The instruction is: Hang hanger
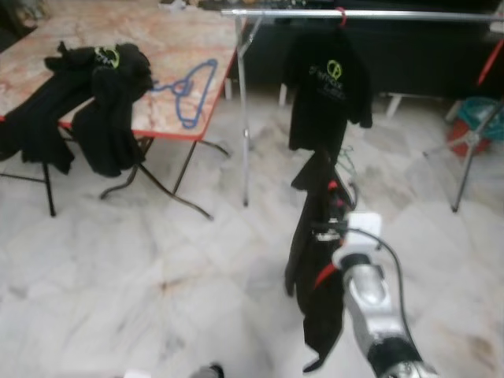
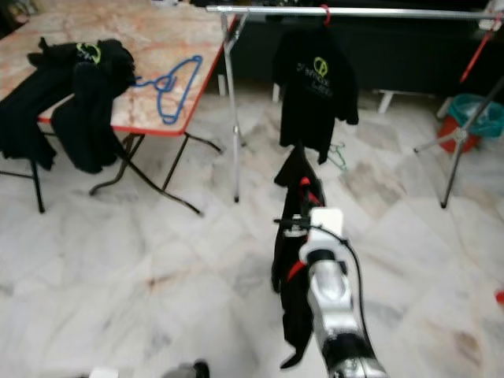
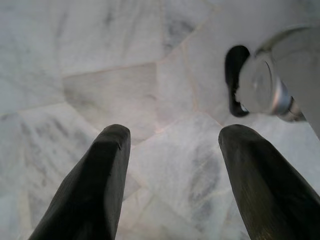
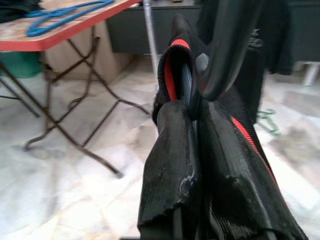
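Note:
My right gripper [image 1: 331,203] is shut on a black hanger [image 4: 172,70] with a black shirt [image 1: 315,276] draped over it, held out over the floor below and in front of the clothes rail [image 1: 362,13]. The shirt is behind the fingers [image 4: 172,150]. On the rail hangs another black shirt [image 1: 324,87] with a green logo, on a red hook. My left gripper [image 3: 172,150] is open over the marble floor with nothing between its fingers.
A folding table [image 1: 181,47] at the left holds black clothes [image 1: 94,94] and a blue hanger [image 1: 189,90]. The rack's upright post [image 1: 242,118] stands between table and hung shirt. A green hanger [image 1: 346,161] lies on the floor; a tripod leg [image 1: 468,150] and bucket [image 1: 476,118] stand right.

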Controlling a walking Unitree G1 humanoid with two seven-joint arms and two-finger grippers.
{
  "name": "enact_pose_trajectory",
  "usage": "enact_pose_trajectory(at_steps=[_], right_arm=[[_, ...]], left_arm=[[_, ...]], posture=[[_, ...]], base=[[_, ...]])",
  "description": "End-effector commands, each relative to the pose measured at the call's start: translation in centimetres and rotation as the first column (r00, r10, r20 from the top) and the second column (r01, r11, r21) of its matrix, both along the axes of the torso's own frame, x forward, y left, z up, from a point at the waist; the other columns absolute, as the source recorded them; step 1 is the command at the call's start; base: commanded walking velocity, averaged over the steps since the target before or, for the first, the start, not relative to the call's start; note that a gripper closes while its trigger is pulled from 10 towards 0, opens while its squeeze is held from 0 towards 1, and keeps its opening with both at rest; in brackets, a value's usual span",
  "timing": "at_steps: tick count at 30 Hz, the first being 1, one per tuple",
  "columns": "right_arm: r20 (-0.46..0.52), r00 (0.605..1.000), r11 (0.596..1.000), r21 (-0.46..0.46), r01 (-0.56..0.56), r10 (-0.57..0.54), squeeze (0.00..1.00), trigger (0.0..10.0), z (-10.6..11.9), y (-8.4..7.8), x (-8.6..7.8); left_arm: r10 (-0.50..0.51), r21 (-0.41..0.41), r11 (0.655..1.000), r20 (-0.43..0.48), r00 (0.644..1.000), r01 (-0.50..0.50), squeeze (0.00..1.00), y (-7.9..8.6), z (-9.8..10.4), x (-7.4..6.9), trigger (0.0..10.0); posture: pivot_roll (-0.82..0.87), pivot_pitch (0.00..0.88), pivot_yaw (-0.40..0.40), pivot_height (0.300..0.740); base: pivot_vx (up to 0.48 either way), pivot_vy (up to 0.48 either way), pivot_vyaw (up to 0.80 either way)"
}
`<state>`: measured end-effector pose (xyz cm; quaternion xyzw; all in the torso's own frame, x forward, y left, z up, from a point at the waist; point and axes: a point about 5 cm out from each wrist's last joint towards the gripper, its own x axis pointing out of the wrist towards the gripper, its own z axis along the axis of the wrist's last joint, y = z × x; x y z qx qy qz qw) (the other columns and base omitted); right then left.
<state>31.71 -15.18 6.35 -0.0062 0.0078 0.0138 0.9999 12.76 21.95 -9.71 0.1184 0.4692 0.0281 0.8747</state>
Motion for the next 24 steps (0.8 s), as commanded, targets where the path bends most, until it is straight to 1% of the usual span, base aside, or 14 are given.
enact_pose_trajectory(at_steps=[1, 7, 9, 24], right_arm=[[0.013, 0.999, 0.999, 0.004, 0.035, -0.035, 0.00, 10.0, 0.36, -1.00, 0.10], [0.006, 0.999, 0.999, 0.021, 0.049, -0.049, 0.00, 10.0, 0.34, -1.28, 0.17], [-0.004, 0.998, 0.998, 0.015, 0.061, -0.061, 0.00, 10.0, 0.26, -1.41, 0.21], [-0.005, 0.999, 0.999, 0.014, 0.051, -0.051, 0.00, 10.0, 0.19, -1.24, 0.16]], left_arm=[[0.001, -0.001, 1.000, -0.043, 0.999, -0.002, 0.00, -0.05, -0.43, -1.20, 10.0], [0.000, -0.003, 1.000, -0.042, 0.999, 0.000, 0.00, -0.04, -0.42, -1.19, 10.0], [0.002, -0.005, 1.000, -0.042, 0.999, -0.002, 0.00, -0.03, -0.42, -1.20, 10.0], [0.002, -0.008, 1.000, -0.045, 0.999, -0.002, 0.00, -0.03, -0.45, -1.30, 10.0]], posture=[[0.03, 0.098, 0.002, 0.740], [0.03, 0.096, 0.001, 0.740], [0.03, 0.096, 0.001, 0.740], [0.03, 0.091, 0.002, 0.740]], base=[[0.000, 0.000, 0.00], [0.000, 0.000, 0.00], [0.000, 0.000, -0.80], [0.000, 0.000, -0.79]])
